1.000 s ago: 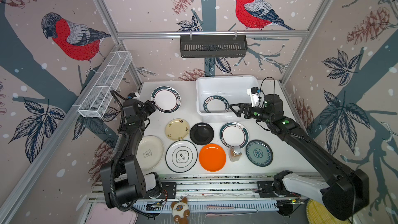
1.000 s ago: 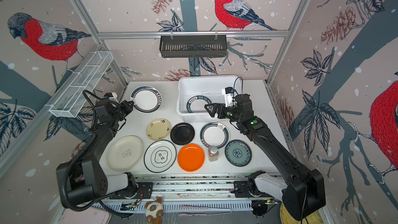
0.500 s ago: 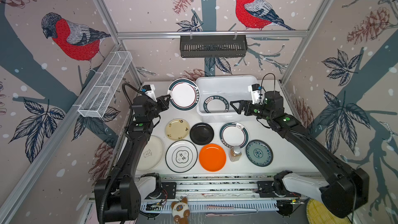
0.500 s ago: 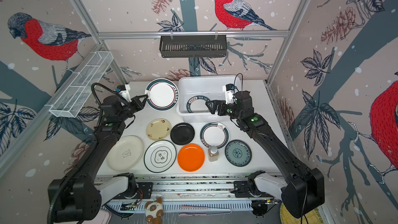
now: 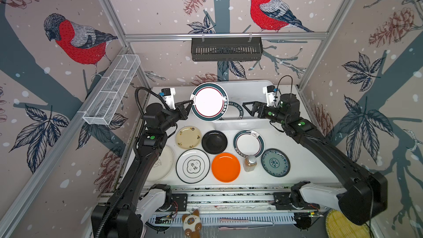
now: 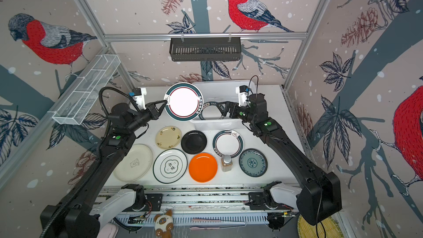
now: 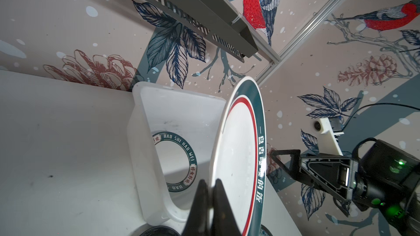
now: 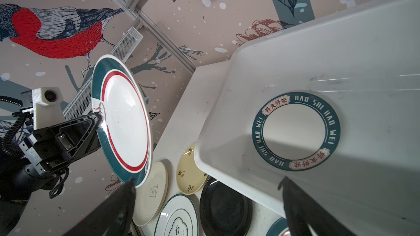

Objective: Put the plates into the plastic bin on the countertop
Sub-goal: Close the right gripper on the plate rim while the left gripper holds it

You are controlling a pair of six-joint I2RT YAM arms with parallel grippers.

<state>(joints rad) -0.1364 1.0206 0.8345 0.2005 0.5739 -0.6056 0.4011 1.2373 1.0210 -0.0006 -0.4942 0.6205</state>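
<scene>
My left gripper (image 5: 191, 101) (image 7: 210, 185) is shut on the rim of a white plate with a teal rim (image 5: 209, 101) (image 8: 123, 123). It holds the plate tilted on edge in the air, over the left end of the plastic bin (image 5: 240, 123) (image 7: 145, 155). One teal-ringed plate (image 8: 295, 130) lies flat in the bin. My right gripper (image 5: 248, 109) (image 8: 207, 181) hangs open and empty over the bin's right part. On the countertop (image 5: 304, 168) lie several plates: cream (image 5: 188, 137), black (image 5: 214, 141), teal-rimmed (image 5: 248, 143), orange (image 5: 225, 167), patterned (image 5: 275, 162), emblem (image 5: 192, 165).
A small amber bottle (image 5: 250, 163) stands between the orange and patterned plates. A large cream plate (image 5: 160, 165) lies partly under my left arm. A black slotted rack (image 5: 226, 49) hangs on the back wall, and a wire basket (image 5: 112, 92) on the left wall.
My left gripper has lifted the teal-rimmed plate off the countertop's back left and carried it right to the bin, tipping it up. The right gripper has barely shifted and stays open.
</scene>
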